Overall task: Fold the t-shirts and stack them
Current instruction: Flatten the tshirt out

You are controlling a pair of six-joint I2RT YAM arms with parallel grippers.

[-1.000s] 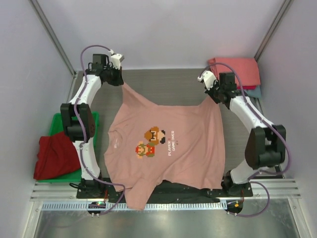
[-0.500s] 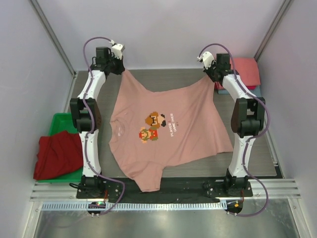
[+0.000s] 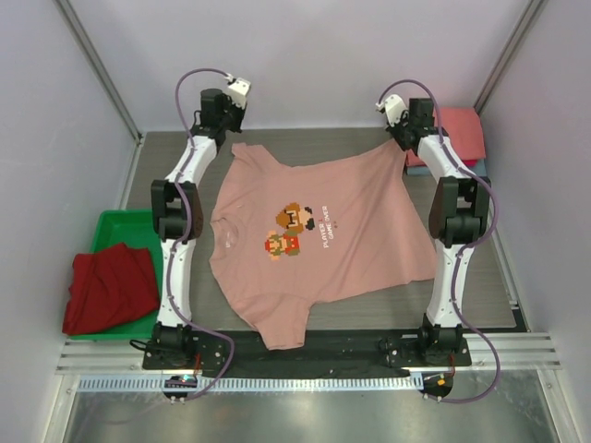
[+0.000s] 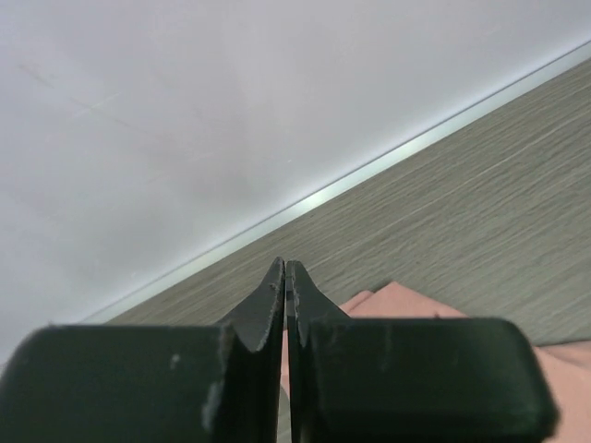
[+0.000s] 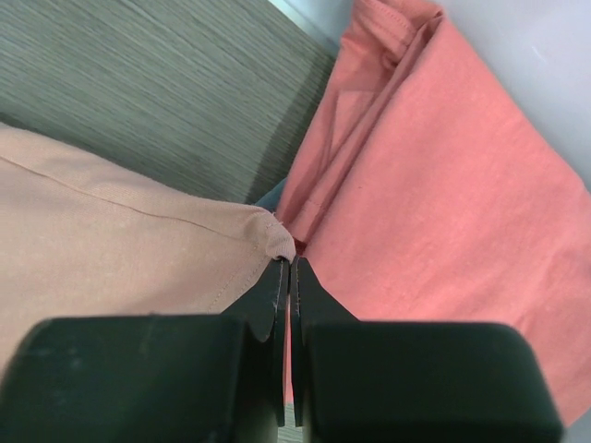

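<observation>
Right claw (image 5: pixel 288 263) pinches one pink t-shirt (image 3: pixel 369 249); left claw (image 4: pixel 284 269) closed, empty.

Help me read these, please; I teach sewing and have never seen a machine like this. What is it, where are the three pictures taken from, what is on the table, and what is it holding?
It is a robot with a left arm and a right arm bolted side by side, each ending in a two-finger gripper. The wide picture comes from a fixed camera above and behind them. The other two come from a camera on each wrist, looking past that arm's own fingers.

On the table a dusty-pink t-shirt with a pixel game print lies spread out. A folded coral-red shirt sits at the far right, and a dark red shirt lies on a green tray at the left.

The right gripper is shut on a far corner of the dusty-pink t-shirt. The left gripper has its jaws fully together near the other far corner; it pinches no cloth.
</observation>
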